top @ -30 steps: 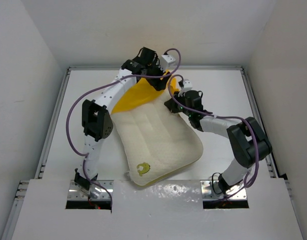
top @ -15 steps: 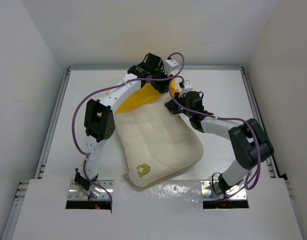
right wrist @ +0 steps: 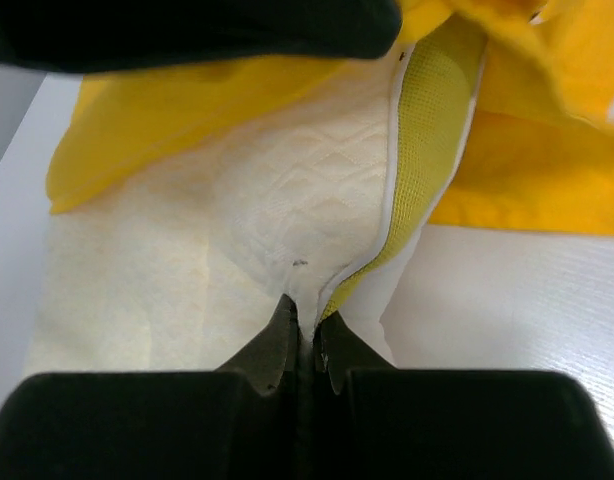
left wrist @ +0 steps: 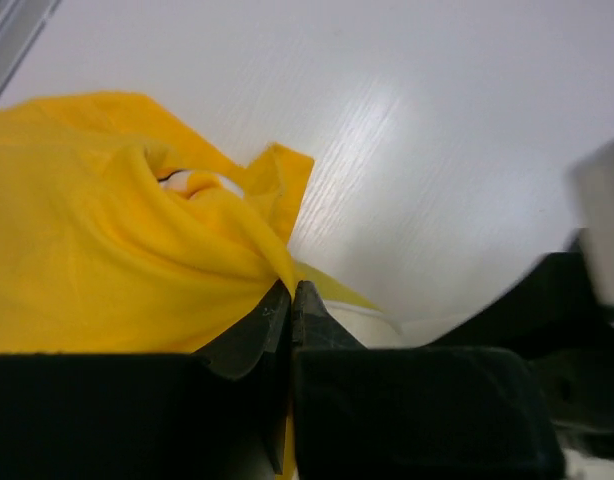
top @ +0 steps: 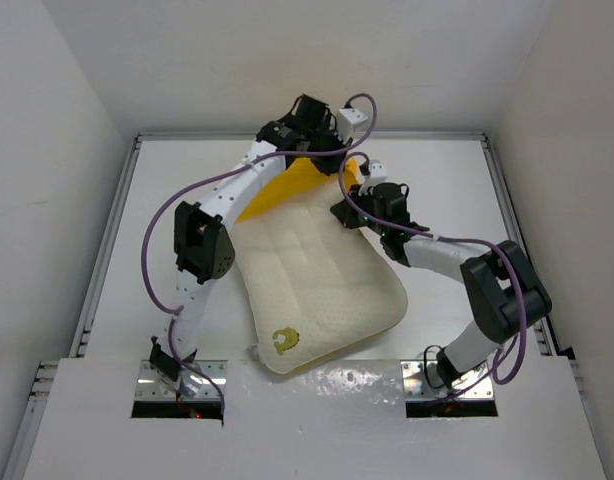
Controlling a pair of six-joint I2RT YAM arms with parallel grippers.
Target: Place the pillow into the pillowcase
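Left jaws clamp the pillowcase (left wrist: 107,270), right jaws clamp the pillow (right wrist: 187,230) edge; left arm (top: 232,190) arches over the pillowcase.

This is a robotics lab test cell, not a lived-in room. The white surface (top: 437,180) is boxed in by plain white panels: a back wall (top: 307,60) behind it and a side wall to its left (top: 47,180) and right (top: 577,180). Metal rails run along the surface's left edge (top: 107,250) and right edge (top: 512,230). At its near edge two white-and-black jointed arms, the left arm (top: 202,240) and the right arm (top: 497,290), rise from metal mounting plates (top: 177,385) set in cut-outs of a white front panel (top: 307,420). Purple cables (top: 147,240) loop loosely along both arms above the surface.
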